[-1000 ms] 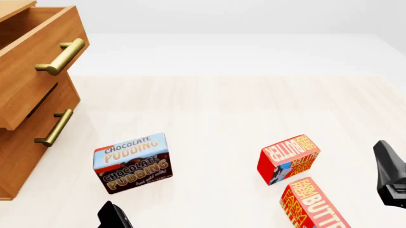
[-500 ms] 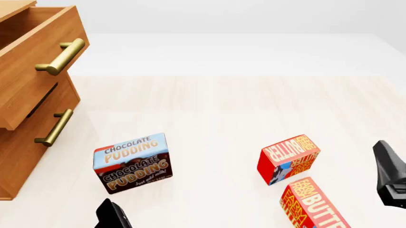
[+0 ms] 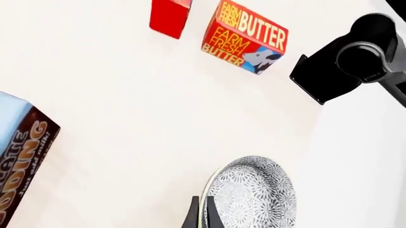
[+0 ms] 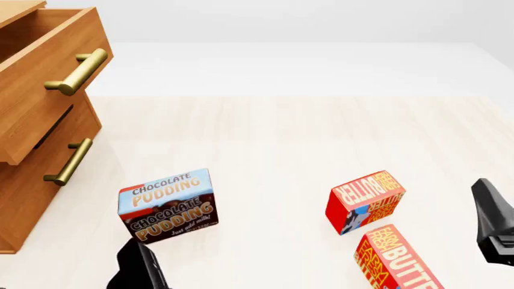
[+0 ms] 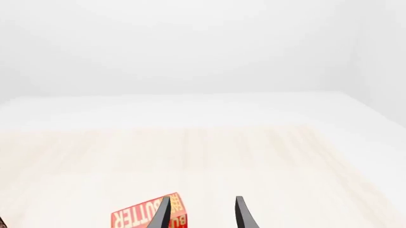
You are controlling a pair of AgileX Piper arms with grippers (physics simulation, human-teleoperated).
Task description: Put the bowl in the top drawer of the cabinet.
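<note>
The bowl (image 3: 257, 194), white with a dense grey floral pattern, shows only in the left wrist view. My left gripper (image 3: 201, 217) is shut on its rim and holds it above the table. In the front view only the dark left arm (image 4: 138, 268) shows at the bottom edge, and the bowl is out of frame. The cabinet (image 4: 24, 198) stands at the far left. Its top drawer (image 4: 40, 111) is pulled out, with its brass handle (image 4: 78, 72) facing the table. My right gripper (image 5: 201, 216) is open and holds nothing, at the right edge.
A chocolate pudding box (image 4: 168, 206) stands just ahead of the left arm, right of the cabinet's lower drawer handle (image 4: 68, 162). Two red butter boxes (image 4: 365, 201) (image 4: 398, 259) lie at the right near the right arm (image 4: 494, 223).
The left arm has come up and slightly left at the bottom of the front view. The right arm and the boxes have hardly moved.
</note>
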